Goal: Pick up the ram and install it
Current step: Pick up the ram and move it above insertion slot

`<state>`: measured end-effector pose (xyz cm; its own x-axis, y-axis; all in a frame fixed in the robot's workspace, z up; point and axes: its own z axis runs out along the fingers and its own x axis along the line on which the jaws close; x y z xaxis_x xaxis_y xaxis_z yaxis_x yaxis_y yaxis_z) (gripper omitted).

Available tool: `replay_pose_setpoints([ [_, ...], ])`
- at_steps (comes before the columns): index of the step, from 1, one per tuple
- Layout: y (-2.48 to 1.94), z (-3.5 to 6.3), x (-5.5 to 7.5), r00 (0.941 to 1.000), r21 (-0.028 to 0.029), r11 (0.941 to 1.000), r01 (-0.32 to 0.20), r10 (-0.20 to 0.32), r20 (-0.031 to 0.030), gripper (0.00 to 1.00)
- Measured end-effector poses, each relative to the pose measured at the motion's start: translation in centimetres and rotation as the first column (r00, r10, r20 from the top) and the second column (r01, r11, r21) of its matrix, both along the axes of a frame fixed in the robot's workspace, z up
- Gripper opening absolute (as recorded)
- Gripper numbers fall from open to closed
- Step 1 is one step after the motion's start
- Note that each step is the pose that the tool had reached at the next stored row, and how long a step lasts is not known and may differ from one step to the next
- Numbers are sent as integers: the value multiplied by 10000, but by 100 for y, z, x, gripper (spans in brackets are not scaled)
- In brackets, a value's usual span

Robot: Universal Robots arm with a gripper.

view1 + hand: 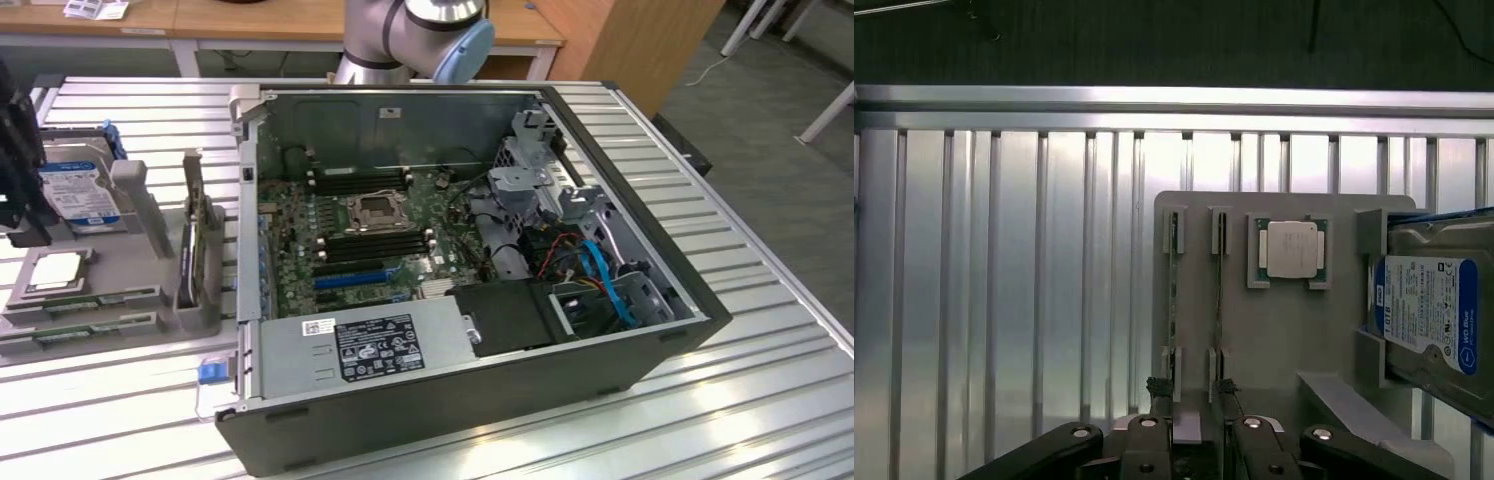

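On smooth grey holder (1284,340), thin green ram (1172,300), seemingly edge-on

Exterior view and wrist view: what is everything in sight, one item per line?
computer case: one, dark grey, open, mid-table
motherboard: one, green, inside the case
power supply: one, silver, labelled, in the case
parts holder: one, grey, at the exterior view's left of the case
ram: two sticks, green, on edge in the holder's slots
processor chip: one, silver, in the holder beside the ram
hard drive: one, blue label, in the holder
upright card: one, metal bracket, holder's case side
table: one, silver, slatted
robot arm: one, grey, behind the case
gripper: one, black, open, over the ram
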<state>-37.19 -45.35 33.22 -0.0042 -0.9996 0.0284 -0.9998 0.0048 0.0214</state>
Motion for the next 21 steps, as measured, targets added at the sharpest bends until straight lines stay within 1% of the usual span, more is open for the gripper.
replay_pose_setpoints([
  [10, -1, -183, 0, 10000, 1, 10000, 29, -29, 0, 30],
  [21, -1, -383, -25, 9997, 0, 9997, 245, -245, 0, 30],
])
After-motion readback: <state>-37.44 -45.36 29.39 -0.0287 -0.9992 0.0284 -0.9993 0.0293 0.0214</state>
